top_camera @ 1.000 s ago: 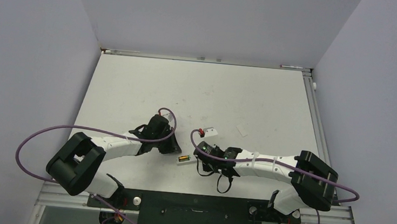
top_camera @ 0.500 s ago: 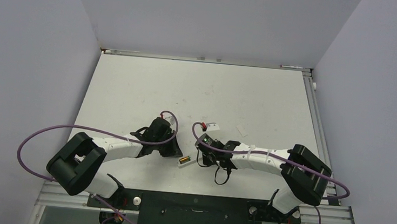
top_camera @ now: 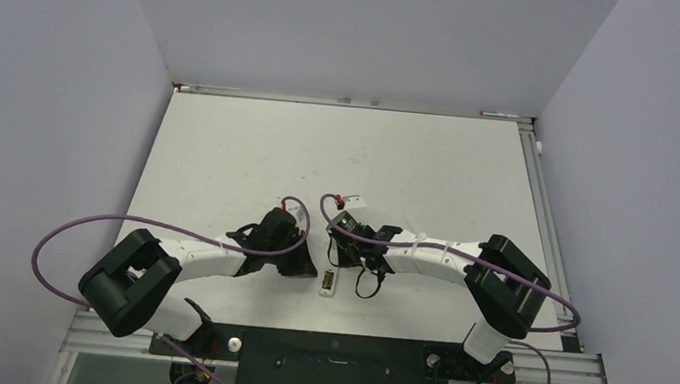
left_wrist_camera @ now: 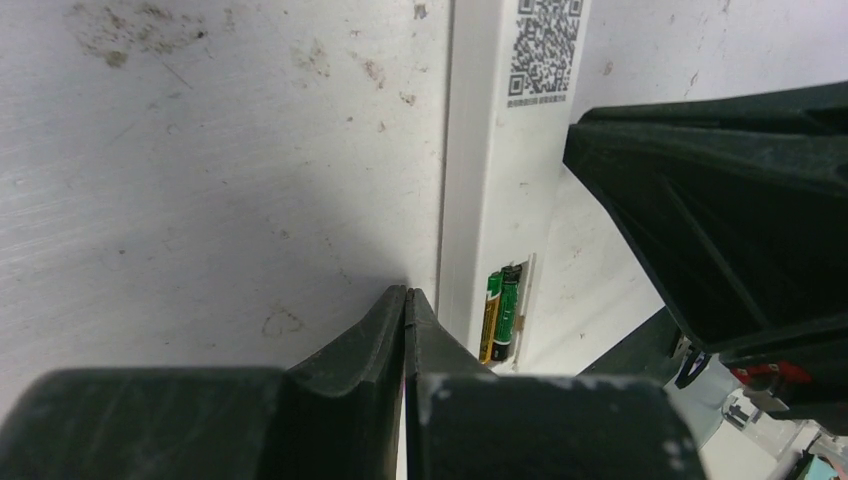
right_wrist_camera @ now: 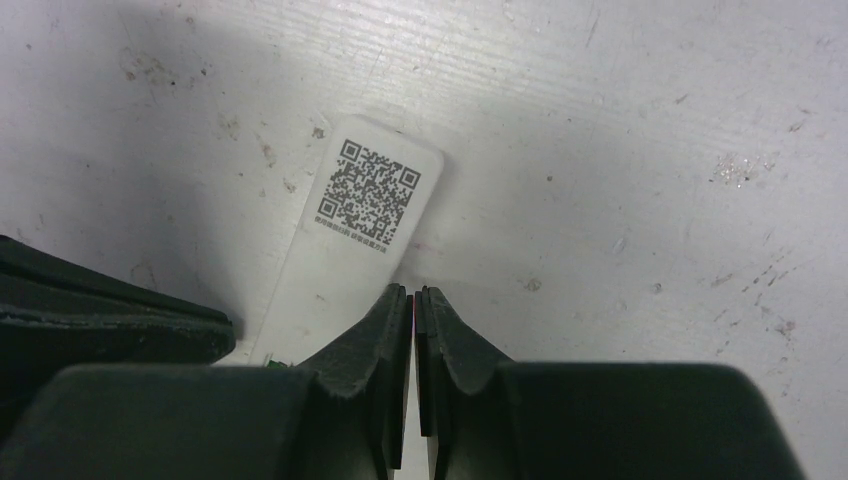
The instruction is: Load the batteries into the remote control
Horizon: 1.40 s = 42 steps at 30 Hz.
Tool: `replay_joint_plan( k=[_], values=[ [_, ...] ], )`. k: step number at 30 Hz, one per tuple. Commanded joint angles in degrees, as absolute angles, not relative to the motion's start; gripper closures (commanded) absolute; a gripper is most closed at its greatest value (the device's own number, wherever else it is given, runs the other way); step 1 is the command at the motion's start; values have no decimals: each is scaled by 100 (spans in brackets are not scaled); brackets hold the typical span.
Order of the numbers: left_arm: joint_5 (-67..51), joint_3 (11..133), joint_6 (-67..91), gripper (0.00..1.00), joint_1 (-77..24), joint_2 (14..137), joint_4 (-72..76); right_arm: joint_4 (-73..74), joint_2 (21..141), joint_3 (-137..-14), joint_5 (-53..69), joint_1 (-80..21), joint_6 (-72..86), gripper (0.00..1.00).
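1. Nearest the arm bases, the slim white rectangular plastic remote control (top_camera: pixel 329 282) lies flat on the scuffed white tabletop (top_camera: pixel 229 145). A second ago it sat slanted and a little further left. Now it lies almost lengthwise away from the bases, and both arms have drawn in around it.
2. Its open compartment (left_wrist_camera: pixel 508 312) holds the two thin green-and-gold cylindrical batteries (left_wrist_camera: pixel 503 315), lying side by side. Judging by this, the loading looks done. The recent nudging reads as squaring the remote up, perhaps to press the cells home or to fit a cover.
3. The black two-finger left gripper (left_wrist_camera: pixel 405 293) has its jaws pressed together and holds nothing. Its tip sits at the remote's long left edge, level with the battery end, touching it or just short of it; I cannot tell which.
4. On the other side, the black two-finger right gripper (right_wrist_camera: pixel 413 293) is slightly open and empty. Its tip lies over the remote's opposite long edge, near the end that carries the square black-and-white QR-code label (right_wrist_camera: pixel 366 198).
5. The remote therefore lies between the two tips, flanked but not pinched.
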<state>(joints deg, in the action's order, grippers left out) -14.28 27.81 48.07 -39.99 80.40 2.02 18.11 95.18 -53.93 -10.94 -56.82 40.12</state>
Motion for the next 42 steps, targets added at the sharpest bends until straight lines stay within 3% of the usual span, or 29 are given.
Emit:
replay_joint_plan(
  k=[1,5,10,20,35,42],
  values=[
    [-1506,2729,4891,100,-4094,7953,450,1873,9514,-5707,-1110,-5549,3773,91],
    [-1554,2720,4905,100,-4131,7948,501,2133,9302,-5739,-1190,-5334,3608,90],
    [-1530,2746,4846,100,-4131,7832,398,2443,8943,-5786,-1244,-4948,3339,81],
    [-1527,2768,4800,99,-4129,7355,37,2787,8732,-5928,-946,-3787,2513,57],
    [-1561,2970,4809,49,-4122,6359,-772,2655,9318,-6114,-468,-2655,1788,43],
    [-1595,3229,4676,35,-4109,5887,-1282,2523,9579,-6095,-343,-2322,1652,43]
  ],
)
